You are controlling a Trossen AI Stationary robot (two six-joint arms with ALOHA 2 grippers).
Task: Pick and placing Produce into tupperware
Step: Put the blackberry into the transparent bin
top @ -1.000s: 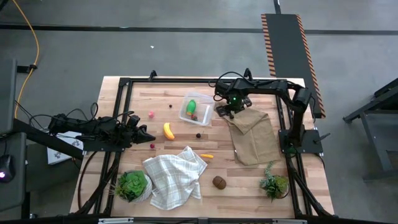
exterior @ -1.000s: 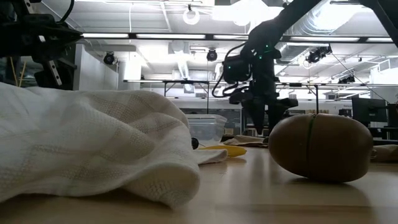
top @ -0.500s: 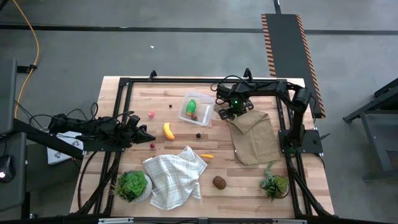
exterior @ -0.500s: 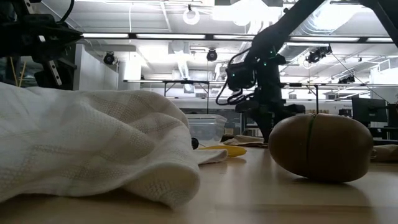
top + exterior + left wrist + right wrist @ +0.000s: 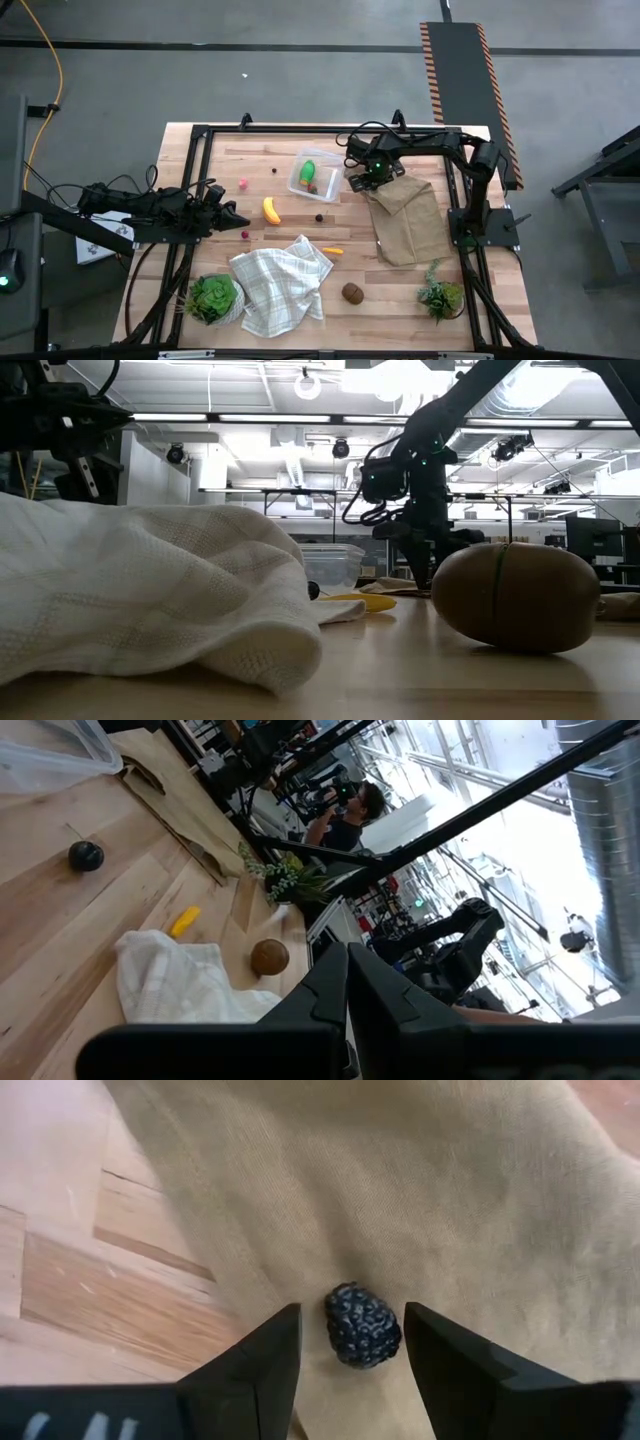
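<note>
The clear tupperware [image 5: 312, 176] stands at the far middle of the table with a green piece [image 5: 308, 171] and a red piece inside. On the wood lie a yellow banana [image 5: 271, 210], a dark berry [image 5: 319, 217], red berries [image 5: 243, 184], a small yellow piece [image 5: 333, 250] and a brown kiwi [image 5: 352, 292]. My right gripper [image 5: 352, 1310] is open, pointing down over the far left corner of a tan cloth [image 5: 405, 215]. Its fingers stand on either side of a dark blackberry [image 5: 362, 1327] lying on that cloth. My left gripper [image 5: 236, 215] is shut and empty left of the banana.
A white checked cloth [image 5: 280, 285] lies crumpled at the near middle. Potted plants stand at the near left [image 5: 213, 297] and near right [image 5: 440, 295]. A black frame [image 5: 300, 128] rims the table. A person [image 5: 350, 810] shows in the room beyond.
My right gripper has shifted slightly over the tan cloth's far left corner, first toward the table's right edge, then a little back. My left arm has kept still.
</note>
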